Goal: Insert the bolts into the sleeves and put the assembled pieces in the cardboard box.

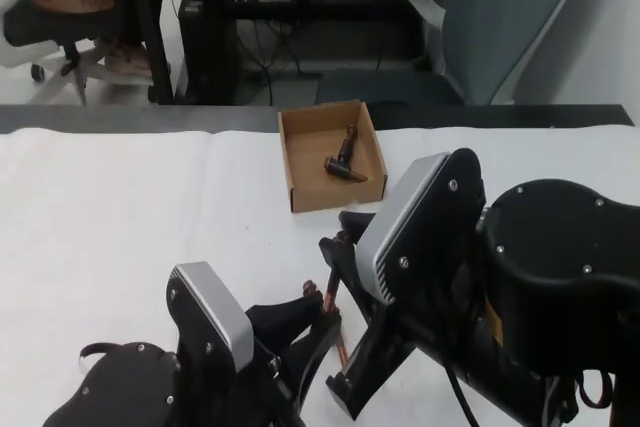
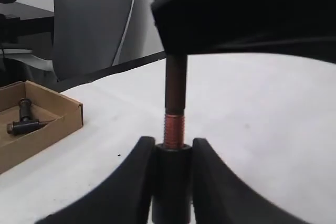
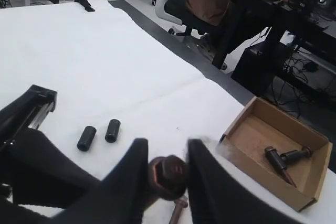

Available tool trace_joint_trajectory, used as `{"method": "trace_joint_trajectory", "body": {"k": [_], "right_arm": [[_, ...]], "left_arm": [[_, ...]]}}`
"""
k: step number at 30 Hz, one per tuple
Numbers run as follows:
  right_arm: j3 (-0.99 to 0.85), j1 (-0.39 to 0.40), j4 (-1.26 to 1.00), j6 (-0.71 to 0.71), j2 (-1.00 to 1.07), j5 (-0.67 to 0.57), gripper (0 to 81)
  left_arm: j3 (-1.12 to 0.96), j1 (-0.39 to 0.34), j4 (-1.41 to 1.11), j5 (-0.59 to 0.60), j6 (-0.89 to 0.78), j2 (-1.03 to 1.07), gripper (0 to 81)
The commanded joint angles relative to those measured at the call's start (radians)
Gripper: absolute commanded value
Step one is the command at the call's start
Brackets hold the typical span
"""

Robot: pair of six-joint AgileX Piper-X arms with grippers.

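Observation:
My left gripper is shut on a black sleeve held upright. A bolt stands above it, and its copper thread enters the sleeve's top. My right gripper is shut on the bolt's head. In the high view the two grippers meet low at the front, left gripper under right gripper. The cardboard box sits at the far middle of the bench with two assembled pieces inside; the box and pieces also show from the right wrist.
Two loose black sleeves lie side by side on the white cloth. A loose bolt lies on the cloth below the right gripper. Office chairs and desks stand beyond the bench's far edge. The cloth to the left is bare.

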Motion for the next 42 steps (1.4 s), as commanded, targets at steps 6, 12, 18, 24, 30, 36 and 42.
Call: {"method": "trace_joint_trajectory", "body": {"k": [6, 12, 18, 24, 30, 36, 42], "right_arm": [[-0.009, -0.005, 0.01, 0.064, -0.002, -0.067, 0.6], [-0.009, -0.005, 0.11, 0.16, -0.002, -0.145, 18.9], [-0.045, -0.003, 0.11, 0.225, -0.025, -0.05, 70.0], [-0.121, -0.003, 0.126, 0.196, -0.154, -0.027, 70.0], [-0.122, -0.005, 0.358, 0.255, -0.273, 0.157, 70.0], [-0.116, -0.005, 0.657, 0.431, -0.293, 0.115, 70.0], [-0.083, -0.005, 0.683, 0.522, -0.293, 0.057, 70.0]], "left_arm": [[-0.008, 0.002, -0.142, 0.003, 0.031, -0.003, 1.8], [-0.008, 0.002, -0.21, -0.001, 0.031, -0.003, 1.8], [-0.008, 0.002, -0.151, -0.03, 0.031, -0.003, 1.8], [-0.085, 0.052, 0.009, -0.057, 0.031, -0.003, 1.8], [-0.319, 0.181, 0.3, -0.001, 0.043, 0.044, 1.8], [-0.678, 0.33, 0.442, 0.087, 0.029, 0.291, 1.8], [-1.063, 0.389, 0.693, 0.105, 0.016, 0.604, 1.8]]}}
